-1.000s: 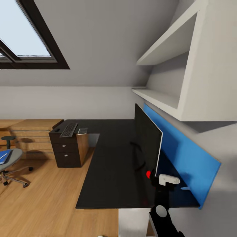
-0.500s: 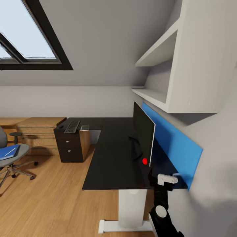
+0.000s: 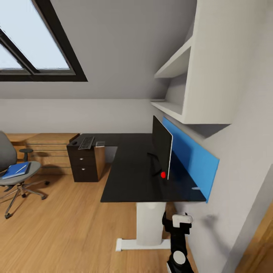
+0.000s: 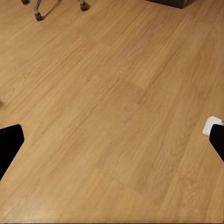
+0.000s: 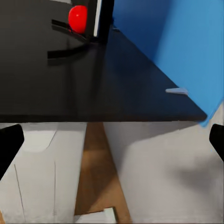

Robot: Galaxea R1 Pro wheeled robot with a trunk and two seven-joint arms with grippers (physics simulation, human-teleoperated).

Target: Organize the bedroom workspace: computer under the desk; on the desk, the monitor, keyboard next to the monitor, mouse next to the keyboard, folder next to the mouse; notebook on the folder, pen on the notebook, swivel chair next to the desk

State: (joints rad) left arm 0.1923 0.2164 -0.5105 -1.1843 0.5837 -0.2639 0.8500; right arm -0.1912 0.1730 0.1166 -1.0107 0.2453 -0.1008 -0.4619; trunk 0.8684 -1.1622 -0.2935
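From the head, we have pulled back: the desk (image 3: pixel 132 178) looks smaller now and its white pedestal leg (image 3: pixel 149 223) shows. The monitor (image 3: pixel 162 146) stands on it, the keyboard (image 3: pixel 86 142) at the far end, and the folder (image 3: pixel 16 170) on the swivel chair (image 3: pixel 15 174).

Left wrist: our left gripper (image 4: pixel 112 142) hangs released over the wood floor (image 4: pixel 116 116).

Right wrist: our right gripper (image 5: pixel 112 140) is spread wide below the desk edge.

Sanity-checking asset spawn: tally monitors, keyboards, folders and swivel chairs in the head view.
Monitor: 1
Keyboard: 1
Folder: 1
Swivel chair: 1
Total: 4
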